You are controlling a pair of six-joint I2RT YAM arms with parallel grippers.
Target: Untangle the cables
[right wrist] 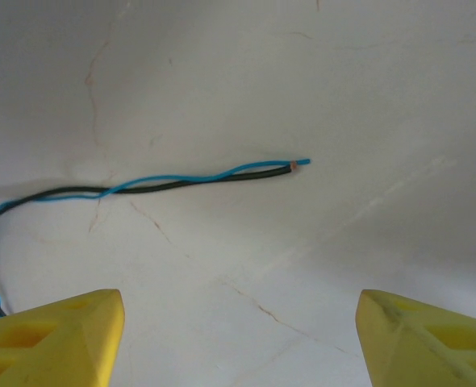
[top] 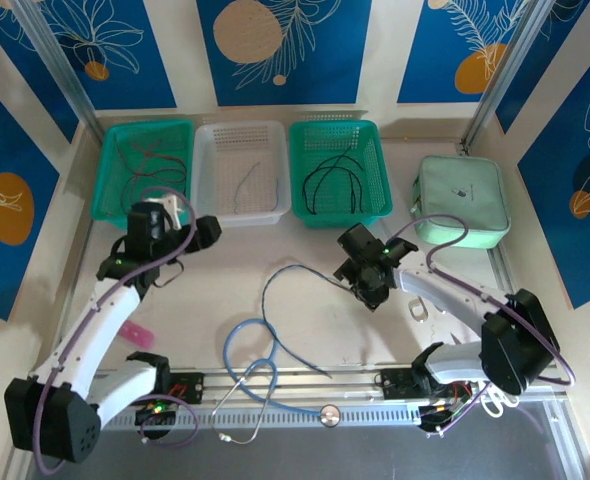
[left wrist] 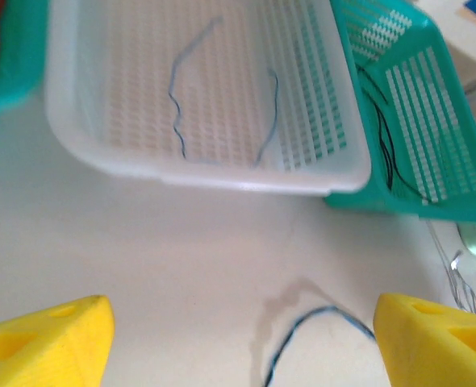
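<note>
Top external view, lower middle of the frame: one twisted pair of cables [top: 266, 300], blue wound around black, lies looped on the tabletop [top: 200, 290], just above the light-blue stethoscope [top: 237, 345]. Along the upper edge, three baskets hold loose wires: red in the left green basket [top: 105, 180], blue-grey in the white basket [top: 203, 185], black in the right green basket [top: 381, 180]. Your right pincer [top: 360, 270] hovers mid-frame with its jaws wide apart and empty. In the right wrist view the pair's free end [right wrist: 290, 165] lies on the tabletop ahead of the fingers, untouched. Your left pincer [top: 180, 222] hangs near the white basket, likewise spread and holding nothing. The left wrist view catches a bend of the pair at the bottom of the frame. The step in hand looks like reaching for this last tangled pair. Next, you likely need one pincer on each strand near the free end, then a steady pull apart.
</note>
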